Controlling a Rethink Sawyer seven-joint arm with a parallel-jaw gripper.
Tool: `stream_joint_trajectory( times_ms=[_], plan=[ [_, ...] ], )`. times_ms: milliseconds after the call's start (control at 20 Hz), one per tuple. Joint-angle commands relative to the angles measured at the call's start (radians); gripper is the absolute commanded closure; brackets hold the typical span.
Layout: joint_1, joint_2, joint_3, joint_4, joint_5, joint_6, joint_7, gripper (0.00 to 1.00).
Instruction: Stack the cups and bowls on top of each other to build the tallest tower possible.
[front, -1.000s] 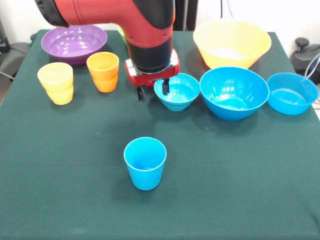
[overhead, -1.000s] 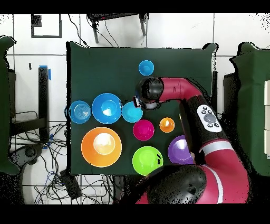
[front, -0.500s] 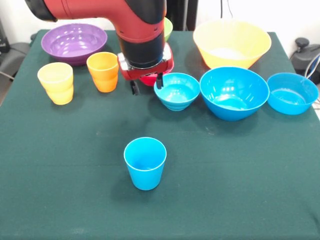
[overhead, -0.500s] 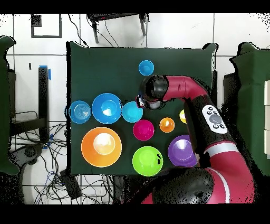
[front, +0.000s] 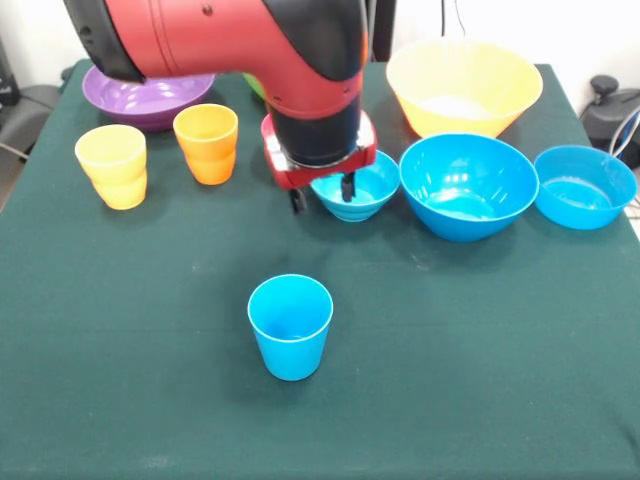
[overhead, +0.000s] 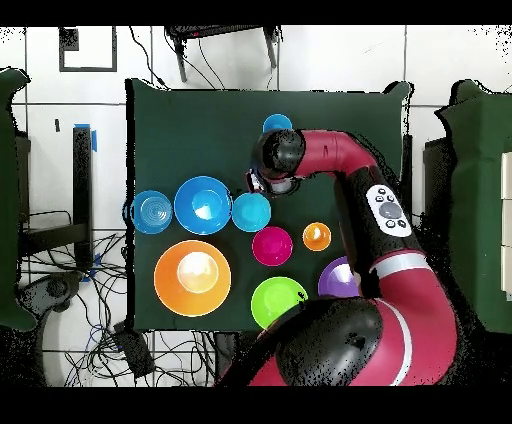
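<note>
- The robot's two black fingers (front: 323, 193) are spread apart and hold nothing.
- One finger hangs over the rim of the small shiny blue plastic bowl (front: 362, 194); the other is outside it.
- The small shiny blue plastic cup (front: 290, 326) stands alone on the green table (front: 480, 340), apart from the fingers.
</note>
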Motion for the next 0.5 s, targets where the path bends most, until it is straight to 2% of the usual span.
stream_joint_trajectory(
  times_ms=[50, 200, 500],
  plan=[
    [0.022, 0.108, 0.047, -0.006, -0.077, -0.053, -0.244, 0.0],
    [0.021, 0.116, 0.048, 0.011, -0.084, -0.077, -0.228, 0.0],
    [0.0, 0.082, 0.04, 0.052, -0.12, -0.086, -0.248, 0.0]
  ],
)
